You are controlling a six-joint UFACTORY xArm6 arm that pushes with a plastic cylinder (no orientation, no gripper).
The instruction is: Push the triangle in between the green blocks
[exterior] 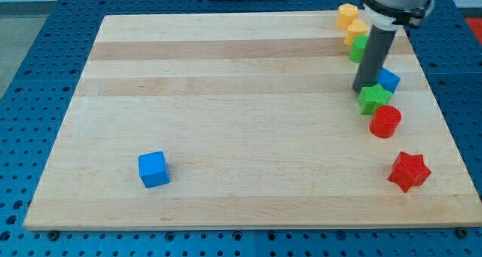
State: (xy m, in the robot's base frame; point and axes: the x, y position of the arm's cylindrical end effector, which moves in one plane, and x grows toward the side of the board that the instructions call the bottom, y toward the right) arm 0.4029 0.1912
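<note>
The arm's dark rod comes down at the view's upper right, and my tip [365,90] rests on the board. The tip is between two green blocks: a green star-like block [374,99] touches it just below, and a green block [358,48] sits above, partly hidden by the rod. A blue block [388,81], apparently the triangle, lies immediately right of the tip, against the green star's upper right.
Two yellow blocks [347,15] [355,31] sit near the board's top right edge. A red cylinder [385,121] lies just below the green star. A red star [409,171] is at the lower right. A blue cube [154,169] is at the lower left.
</note>
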